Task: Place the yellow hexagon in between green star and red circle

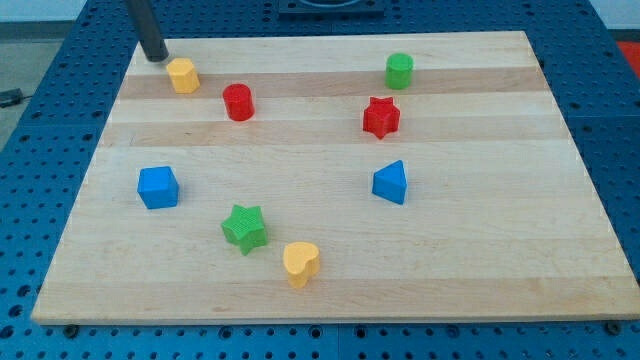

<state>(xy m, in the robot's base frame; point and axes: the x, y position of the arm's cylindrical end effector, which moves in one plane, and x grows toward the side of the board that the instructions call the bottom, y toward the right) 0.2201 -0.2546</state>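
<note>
While my tip [157,57] sits just up-left of the yellow hexagon [183,75] (no hand here), the push seems barely begun; next, drive it down past the red circle [238,102] toward the green star [244,228].

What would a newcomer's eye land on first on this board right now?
Probably my tip at the view's top left, right beside the yellow hexagon, with the red circle just right of that. Next, the green star low near the middle, next to a yellow heart.
</note>
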